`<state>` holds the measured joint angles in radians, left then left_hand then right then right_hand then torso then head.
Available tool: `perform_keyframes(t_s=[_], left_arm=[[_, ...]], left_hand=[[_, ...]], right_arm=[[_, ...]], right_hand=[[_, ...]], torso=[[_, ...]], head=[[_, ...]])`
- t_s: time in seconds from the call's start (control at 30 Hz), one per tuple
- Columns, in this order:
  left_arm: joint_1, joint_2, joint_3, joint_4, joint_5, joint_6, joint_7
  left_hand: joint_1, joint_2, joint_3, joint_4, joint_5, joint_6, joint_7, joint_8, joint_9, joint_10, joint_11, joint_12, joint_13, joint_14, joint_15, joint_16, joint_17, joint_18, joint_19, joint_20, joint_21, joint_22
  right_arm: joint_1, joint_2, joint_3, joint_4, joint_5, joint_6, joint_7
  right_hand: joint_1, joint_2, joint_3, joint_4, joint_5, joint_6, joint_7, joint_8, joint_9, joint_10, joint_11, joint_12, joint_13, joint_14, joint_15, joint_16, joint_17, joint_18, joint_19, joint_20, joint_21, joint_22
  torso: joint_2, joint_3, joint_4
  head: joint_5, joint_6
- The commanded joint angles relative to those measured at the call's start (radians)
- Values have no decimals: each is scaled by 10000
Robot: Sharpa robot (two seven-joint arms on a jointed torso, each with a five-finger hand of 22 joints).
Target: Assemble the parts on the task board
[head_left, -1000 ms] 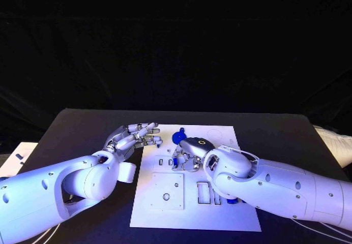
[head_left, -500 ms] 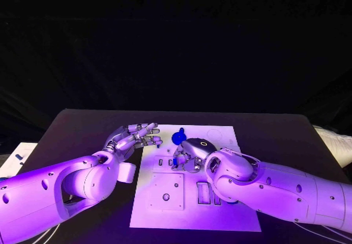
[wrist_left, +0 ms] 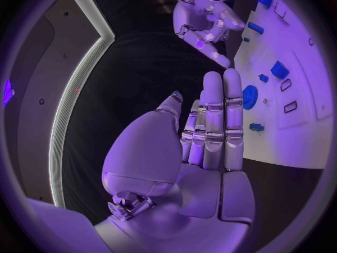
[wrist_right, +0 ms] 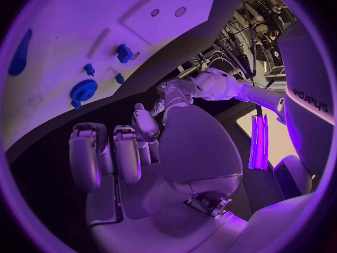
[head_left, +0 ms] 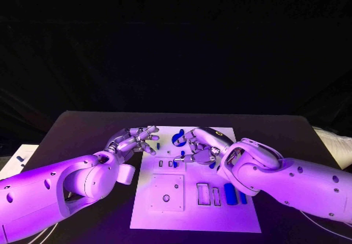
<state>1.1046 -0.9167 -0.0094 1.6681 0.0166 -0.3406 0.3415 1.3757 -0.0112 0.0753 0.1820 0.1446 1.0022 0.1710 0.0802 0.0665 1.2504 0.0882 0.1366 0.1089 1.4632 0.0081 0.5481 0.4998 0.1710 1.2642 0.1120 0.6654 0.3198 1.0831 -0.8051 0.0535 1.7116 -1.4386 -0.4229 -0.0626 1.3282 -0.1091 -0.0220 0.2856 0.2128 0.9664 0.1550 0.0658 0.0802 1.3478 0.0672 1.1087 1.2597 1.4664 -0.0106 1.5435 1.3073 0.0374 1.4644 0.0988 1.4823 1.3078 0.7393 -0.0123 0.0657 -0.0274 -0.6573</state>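
Observation:
The white task board [head_left: 192,211] lies in the middle of the black table. A blue gear [head_left: 178,137] lies near the board's far edge, between my two hands. My left hand [head_left: 135,140] hovers at the board's far left corner with its fingers [wrist_left: 223,118] straight and side by side, holding nothing. My right hand [head_left: 200,147] hangs over the far middle of the board with its fingers [wrist_right: 105,154] curled in, and I see nothing in them. The gear [wrist_right: 83,90] and a small blue block [wrist_right: 124,53] also lie on the board [wrist_right: 140,0] in the right wrist view.
Two blue bars [head_left: 230,193] lie side by side at the board's right, next to two narrow slots [head_left: 203,193]. A square plate with a hole [head_left: 167,191] sits at the board's left. A white object [head_left: 16,158] lies at the table's left edge.
My right hand has risen and shifted right and farther back over the board. Its arm has swung aside, uncovering the two blue bars. The left hand has hardly moved.

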Motion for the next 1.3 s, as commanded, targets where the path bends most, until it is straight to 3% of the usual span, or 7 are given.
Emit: perform_keyframes(t_s=[0.03, 0.1, 0.2, 0.4, 0.5, 0.9, 1.3], left_arm=[[57, 70, 16, -125, -1984, 829, -1851], [151, 119, 23, -219, -2660, 1042, -2741], [345, 222, 31, -402, -3725, 1726, -4187], [918, 630, 44, -896, -6424, 3312, -7080], [1139, 921, 46, -1117, -7916, 3756, -7984], [1707, 2300, 47, -2055, -10219, 4680, -9855], [1787, 3147, 45, -2715, -10493, 5350, -10392]], left_hand=[[-166, -85, -146, 147, -66, 55, -242, 97, 37, 490, -222, 640, 519, 410, -117, 3632, 3541, -212, 584, -251, 2260, 2471], [-386, -7, -272, 340, -106, 177, -267, 265, 78, 921, -306, 1353, 1039, 522, -243, 6247, 6253, -522, 974, -300, 3954, 4641], [-602, -65, -606, 570, -112, 456, -495, 880, 306, 534, -501, 3810, 3113, 752, -518, 9156, 9384, -810, 1239, -400, 5983, 7140], [-726, 268, -715, 912, -56, 589, -705, 1907, 893, 311, -644, 8325, 7481, 1075, -483, 10227, 10710, -1047, 1597, -420, 7294, 9055], [-925, 253, -933, 1038, -89, 504, -799, 2533, 1374, 519, -765, 9654, 8844, 1075, -538, 10227, 10710, -1143, 1798, -504, 7664, 9669], [-2031, 542, -2396, 1063, -804, -112, -1140, 4668, 3407, 987, -1062, 10962, 10318, 1075, -810, 10227, 10710, -1321, 2173, -725, 8199, 10691], [-2113, 744, -2669, 1099, -851, -317, -1209, 5082, 3964, 1095, -1068, 11141, 10565, 1075, -830, 10227, 10710, -1365, 2271, -744, 8300, 10913]], right_arm=[[172, -405, 15, 138, 2428, -342, 1716], [322, -739, 24, 189, 3239, -455, 1902], [501, -1190, 31, 245, 4161, -643, 1913], [735, -1838, 33, 306, 5073, -927, 1538], [780, -2011, 32, 350, 5188, -961, 1286], [829, -2168, 25, 406, 5023, -926, 690], [834, -2107, 20, 368, 4872, -847, 457]], right_hand=[[207, 135, -4, -97, 237, 98, -46, 67, 29, -8, -24, 89, 43, 919, 32, -14, 2167, 19, 31, 22, -36, 934], [338, 262, 27, -151, 442, 142, -61, 83, 41, -9, -43, 93, 34, 913, 17, -31, 2143, 18, 37, 7, -37, 935], [458, 409, 36, -197, 894, 181, -76, 87, 52, -15, -64, 89, 13, 905, -6, -57, 2108, 23, 31, -18, -53, 913], [790, 793, 265, -341, 1148, 313, -96, 133, 81, 104, -97, 281, 119, 897, -35, -85, 2070, 18, 54, -49, -43, 935], [848, 794, 274, -387, 1134, 340, -102, 140, 87, 108, -105, 282, 115, 893, -40, -96, 2054, 24, 41, -55, -57, 911], [1118, 721, 298, -613, 1088, 379, -106, 130, 91, 79, -117, 225, 60, 883, -57, -127, 2013, 34, 18, -74, -88, 864], [1075, 696, 258, -599, 1104, 403, -105, 134, 96, 54, -114, 168, 16, 859, -56, -187, 1923, 55, -37, -76, -141, 771]], torso=[[-144, 44, -14], [-195, 72, -16], [-282, 127, -47], [-387, 194, -120], [-403, 243, -155], [-389, 245, -143], [-391, 239, -149]], head=[[-18, -40], [32, -62], [75, -127], [176, -183], [249, -189], [330, -286], [366, -383]])
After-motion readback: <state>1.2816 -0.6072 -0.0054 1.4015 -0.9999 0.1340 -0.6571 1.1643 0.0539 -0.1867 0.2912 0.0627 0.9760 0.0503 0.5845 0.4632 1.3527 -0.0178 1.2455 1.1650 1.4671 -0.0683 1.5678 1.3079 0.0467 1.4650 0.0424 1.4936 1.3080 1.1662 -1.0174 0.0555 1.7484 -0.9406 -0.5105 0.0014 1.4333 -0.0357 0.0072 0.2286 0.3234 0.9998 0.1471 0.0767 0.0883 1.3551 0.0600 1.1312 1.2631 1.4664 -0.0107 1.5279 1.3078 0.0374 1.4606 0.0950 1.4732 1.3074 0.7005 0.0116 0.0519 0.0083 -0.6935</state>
